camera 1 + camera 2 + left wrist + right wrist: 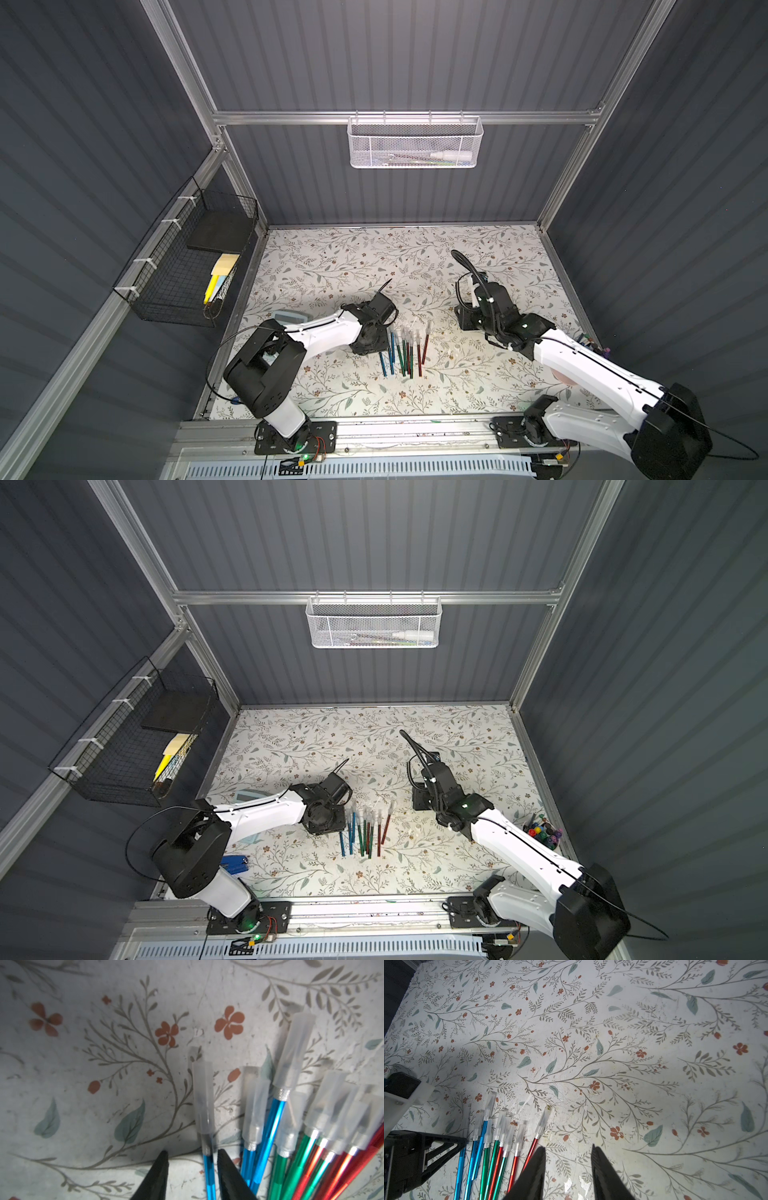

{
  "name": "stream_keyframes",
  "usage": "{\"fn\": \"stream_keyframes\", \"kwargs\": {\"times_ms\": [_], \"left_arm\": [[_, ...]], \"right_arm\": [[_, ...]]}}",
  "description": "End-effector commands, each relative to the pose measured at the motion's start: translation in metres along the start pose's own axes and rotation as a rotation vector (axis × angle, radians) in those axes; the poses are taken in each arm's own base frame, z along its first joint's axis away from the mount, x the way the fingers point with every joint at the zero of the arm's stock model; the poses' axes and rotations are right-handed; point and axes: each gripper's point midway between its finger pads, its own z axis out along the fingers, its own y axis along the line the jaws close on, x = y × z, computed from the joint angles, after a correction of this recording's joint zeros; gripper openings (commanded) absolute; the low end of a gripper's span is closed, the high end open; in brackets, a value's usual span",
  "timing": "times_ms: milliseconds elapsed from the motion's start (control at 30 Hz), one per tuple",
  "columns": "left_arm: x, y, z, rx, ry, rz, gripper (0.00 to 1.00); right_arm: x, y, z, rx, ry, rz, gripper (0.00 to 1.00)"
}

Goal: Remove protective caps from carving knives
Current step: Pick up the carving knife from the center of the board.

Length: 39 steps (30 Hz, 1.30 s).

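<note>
Left pincer (369, 338) hovering low over floral counter (332, 266), pointing down, jaws hiding under own body. Carving knives (402, 357) lying in tight row just beside it, on side facing right pincer (468, 319); blue ones lying nearest left pincer, green next, red farthest. Protective caps (409, 332) sitting on knife ends pointing away from arm bases. Right pincer hanging apart from row, nearer red knives. White mesh basket (415, 143) hanging on wall well beyond both pincers.

The carving knives (268, 1138) run off the left wrist view's edge; several protective caps (330, 1103) are blurred.
</note>
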Motion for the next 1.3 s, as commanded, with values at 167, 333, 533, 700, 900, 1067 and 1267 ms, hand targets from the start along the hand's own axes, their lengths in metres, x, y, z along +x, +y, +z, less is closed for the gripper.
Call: {"fn": "stream_keyframes", "kwargs": {"times_ms": [167, 333, 533, 700, 900, 1067, 1267], "left_arm": [[0.009, -0.002, 0.008, -0.018, 0.041, 0.027, 0.41], [0.014, -0.005, 0.007, -0.012, 0.051, 0.025, 0.41], [0.029, -0.012, 0.009, -0.009, 0.063, 0.032, 0.38], [0.034, -0.011, 0.015, -0.028, 0.079, 0.042, 0.32], [0.033, -0.011, 0.016, -0.041, 0.078, 0.062, 0.24], [0.03, -0.011, 0.016, -0.063, 0.077, 0.09, 0.18], [0.036, -0.003, 0.022, -0.088, 0.102, 0.098, 0.13]], "right_arm": [[0.001, -0.004, 0.002, 0.021, -0.009, 0.013, 0.4], [0.001, -0.004, 0.002, 0.024, -0.012, 0.012, 0.41], [0.0, -0.002, 0.003, 0.017, -0.011, 0.011, 0.42], [0.001, -0.001, 0.003, 0.008, -0.006, 0.01, 0.42], [0.001, -0.003, 0.001, 0.016, -0.016, 0.01, 0.43], [0.001, -0.004, 0.002, 0.023, -0.015, 0.009, 0.43], [0.001, -0.003, 0.003, 0.017, -0.014, 0.015, 0.43]]}}
